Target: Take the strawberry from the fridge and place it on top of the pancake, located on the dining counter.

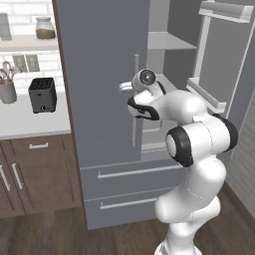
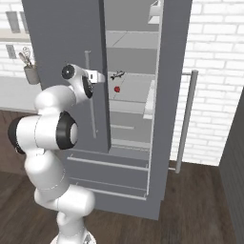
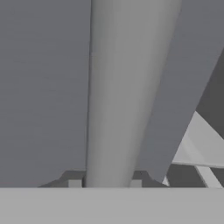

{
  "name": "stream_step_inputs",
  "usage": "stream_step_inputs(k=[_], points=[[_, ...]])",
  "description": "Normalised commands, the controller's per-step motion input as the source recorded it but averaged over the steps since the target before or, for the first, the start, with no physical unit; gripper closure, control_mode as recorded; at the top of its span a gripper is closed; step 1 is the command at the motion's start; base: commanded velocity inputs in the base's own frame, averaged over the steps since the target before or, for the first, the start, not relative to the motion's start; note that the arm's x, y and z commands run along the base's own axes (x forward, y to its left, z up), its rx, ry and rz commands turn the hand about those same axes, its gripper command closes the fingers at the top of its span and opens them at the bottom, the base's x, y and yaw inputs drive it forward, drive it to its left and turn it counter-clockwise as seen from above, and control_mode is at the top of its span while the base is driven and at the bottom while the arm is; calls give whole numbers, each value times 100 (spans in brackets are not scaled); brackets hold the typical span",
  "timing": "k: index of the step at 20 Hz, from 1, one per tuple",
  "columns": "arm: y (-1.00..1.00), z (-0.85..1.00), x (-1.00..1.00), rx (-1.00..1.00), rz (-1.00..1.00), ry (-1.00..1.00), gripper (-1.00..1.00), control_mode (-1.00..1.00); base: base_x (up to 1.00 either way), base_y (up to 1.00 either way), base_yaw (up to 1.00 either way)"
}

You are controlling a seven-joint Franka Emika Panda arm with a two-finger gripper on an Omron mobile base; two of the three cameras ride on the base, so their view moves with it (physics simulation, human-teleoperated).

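Strawberry [image 2: 117, 89] sits on a fridge [image 2: 66, 38] shelf just past the gripper [image 2: 101, 76], whose fingers sit around the door handle [image 3: 127, 87].

I see a white brick wall [image 2: 214, 71] and dark wood floor [image 2: 190, 209]. Landmark is the white countertop [image 1: 25, 122]: brown cabinets [image 1: 35, 174] beneath it, black toaster [image 1: 42, 94] and grey utensil holder [image 1: 7, 92] on it, shelf with jar [image 1: 45, 28] above.

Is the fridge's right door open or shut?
Open: the fridge right door is swung wide, exposing shelves and the strawberry inside.
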Motion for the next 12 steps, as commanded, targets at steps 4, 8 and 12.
stream_step_inputs(k=[4, 8, 12], points=[[31, -5, -33, 0, -13, 0, 100, -100, 0, 0, 0], [16, -5, -25, 0, -7, 11, 100, -100, 0, 0, 0], [22, 0, -38, 1, -12, 17, 100, -100, 0, 0, 0]])
